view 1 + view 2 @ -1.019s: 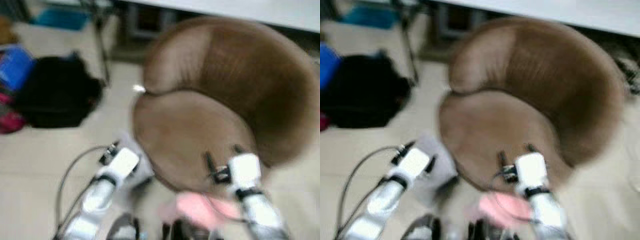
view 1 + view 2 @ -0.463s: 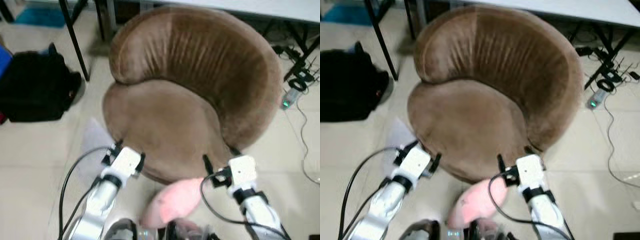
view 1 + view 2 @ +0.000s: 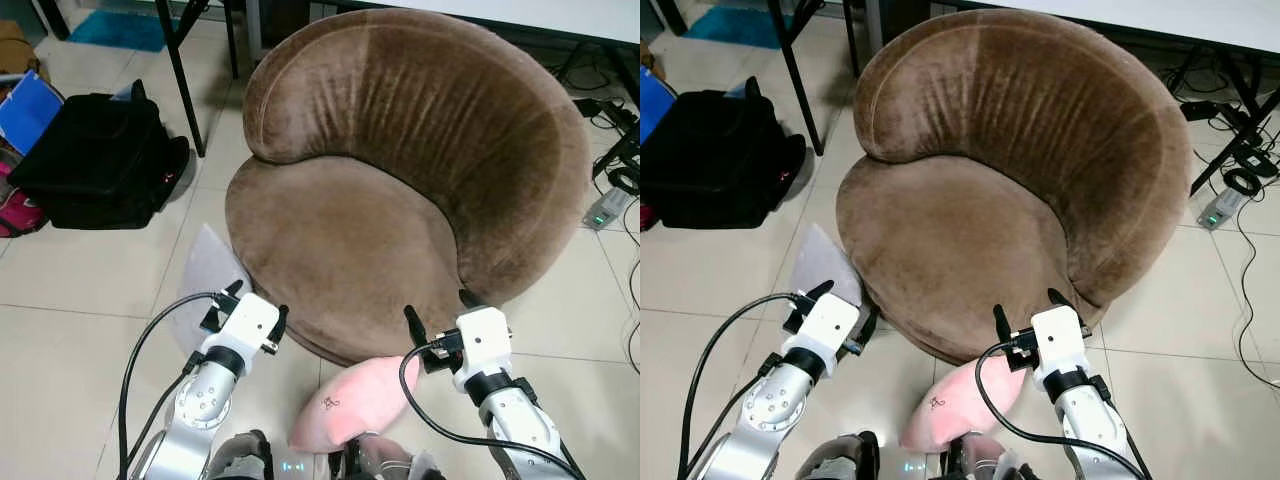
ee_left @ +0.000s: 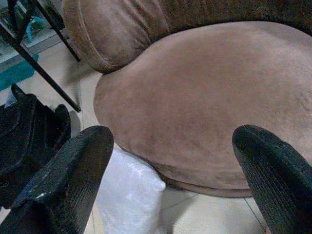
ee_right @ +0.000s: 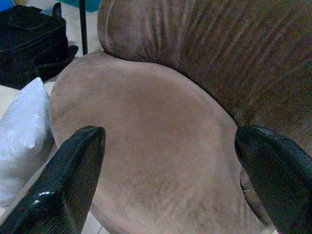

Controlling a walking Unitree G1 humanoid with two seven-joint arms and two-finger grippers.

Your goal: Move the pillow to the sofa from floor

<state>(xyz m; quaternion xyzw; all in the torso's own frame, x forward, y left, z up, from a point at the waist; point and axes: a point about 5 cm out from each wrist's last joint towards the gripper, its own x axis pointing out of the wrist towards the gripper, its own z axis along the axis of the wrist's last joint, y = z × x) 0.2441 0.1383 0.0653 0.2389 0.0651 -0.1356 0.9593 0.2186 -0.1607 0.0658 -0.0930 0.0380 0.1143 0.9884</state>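
Hovering at the front edge of the brown sofa (image 3: 400,190), the left gripper (image 3: 250,298) and right gripper (image 3: 440,312) both hold their fingers spread wide, gripping nothing (the pink pillow (image 3: 350,403) lies on the tiled floor (image 3: 70,330) between the arms, just beside the sofa's base).

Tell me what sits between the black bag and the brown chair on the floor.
Between the black bag and the brown chair stand a dark table leg and, nearer the robot, a pale grey pillow leaning against the seat, seen in the left eye view.
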